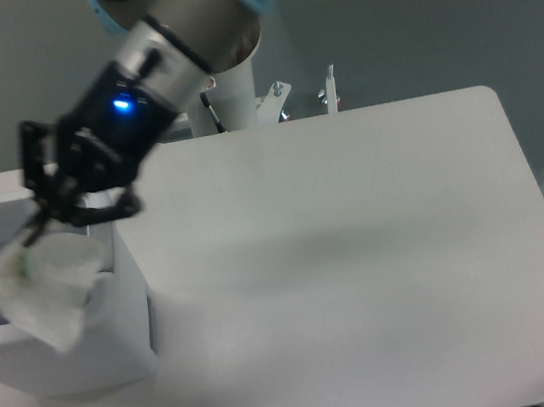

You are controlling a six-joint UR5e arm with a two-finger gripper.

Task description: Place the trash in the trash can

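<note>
While the gripper (32, 228) jaws pinch the wrapper (42, 286) at frame left, hanging over the bin (119, 331) near wall, release now risks it draping the rim or sliding onto the tabletop (358, 253).

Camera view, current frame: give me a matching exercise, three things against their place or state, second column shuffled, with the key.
Things:
1. wrapper
2. claw
3. trash can

Place or state:
A. stands at the table's left edge, white, boxy
B. hangs crumpled over the bin's opening
C. shut, pinching thin plastic

Pairs: 1-B, 2-C, 3-A
</note>
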